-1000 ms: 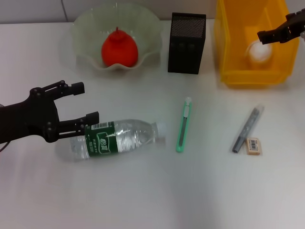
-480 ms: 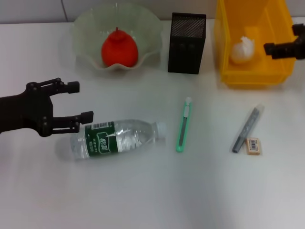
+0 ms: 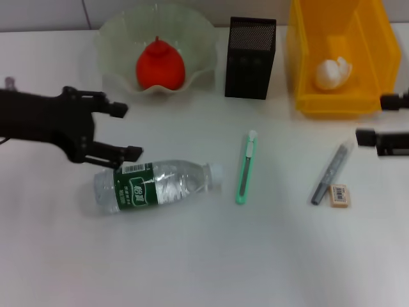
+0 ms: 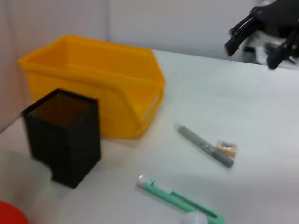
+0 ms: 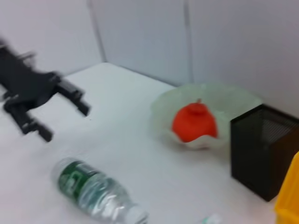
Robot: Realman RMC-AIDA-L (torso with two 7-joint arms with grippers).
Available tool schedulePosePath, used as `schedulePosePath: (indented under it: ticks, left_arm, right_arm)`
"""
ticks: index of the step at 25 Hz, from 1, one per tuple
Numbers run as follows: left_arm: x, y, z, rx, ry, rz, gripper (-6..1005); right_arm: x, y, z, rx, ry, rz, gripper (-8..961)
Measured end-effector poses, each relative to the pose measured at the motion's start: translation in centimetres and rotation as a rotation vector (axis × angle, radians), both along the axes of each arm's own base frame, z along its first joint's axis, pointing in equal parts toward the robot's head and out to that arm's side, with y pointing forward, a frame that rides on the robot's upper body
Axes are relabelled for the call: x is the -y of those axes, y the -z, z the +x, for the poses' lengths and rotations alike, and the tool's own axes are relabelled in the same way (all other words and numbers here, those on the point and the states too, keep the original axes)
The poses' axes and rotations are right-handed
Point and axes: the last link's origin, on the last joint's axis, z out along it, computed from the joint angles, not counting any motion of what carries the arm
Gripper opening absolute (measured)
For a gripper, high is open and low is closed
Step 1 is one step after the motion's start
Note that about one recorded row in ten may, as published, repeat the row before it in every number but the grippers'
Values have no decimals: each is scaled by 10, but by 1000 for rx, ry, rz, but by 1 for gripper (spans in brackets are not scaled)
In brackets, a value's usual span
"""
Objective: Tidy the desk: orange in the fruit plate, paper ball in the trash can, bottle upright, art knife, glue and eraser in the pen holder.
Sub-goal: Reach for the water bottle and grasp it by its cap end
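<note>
On the desk (image 3: 192, 256) the bottle (image 3: 156, 186) lies flat, probably light, slippery; grip mid-label. Left gripper (image 3: 124, 131) spread, empty; right gripper (image 3: 374, 121) apparently spread too.

The head camera looks down steeply from above onto the worktop (image 3: 192, 256), taking in everything at once. The left wrist camera sits low near the worktop's left side and faces across it toward the trash can (image 4: 93, 79) and pen holder (image 4: 63, 135), close by. The right wrist camera, low on the opposite side, faces back toward the fruit plate (image 5: 205, 105) and bottle (image 5: 93, 189). Both wrist views share the pen holder and the art knife (image 4: 180, 200).
</note>
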Motion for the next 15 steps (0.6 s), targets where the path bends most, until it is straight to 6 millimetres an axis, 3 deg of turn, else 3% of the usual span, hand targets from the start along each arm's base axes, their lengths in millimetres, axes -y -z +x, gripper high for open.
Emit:
schedulePosePath:
  ticks: [3,5,7,11,15]
  left_arm:
    - [-3,3,18,-33,12,-39,854]
    - [-8,10,39,-132,24,-72,854]
    - [-11,14,47,-182,41,-73,854]
    - [-13,38,74,-310,120,-76,854]
    - [-13,58,85,-412,152,-57,854]
  right_arm:
    - [17,-1,20,-53,-47,-12,839]
    - [20,-1,24,-70,-63,-10,839]
    - [27,-1,31,-110,-95,-7,839]
    - [43,-3,50,-156,-144,-21,838]
    - [55,-7,62,-194,-165,0,839]
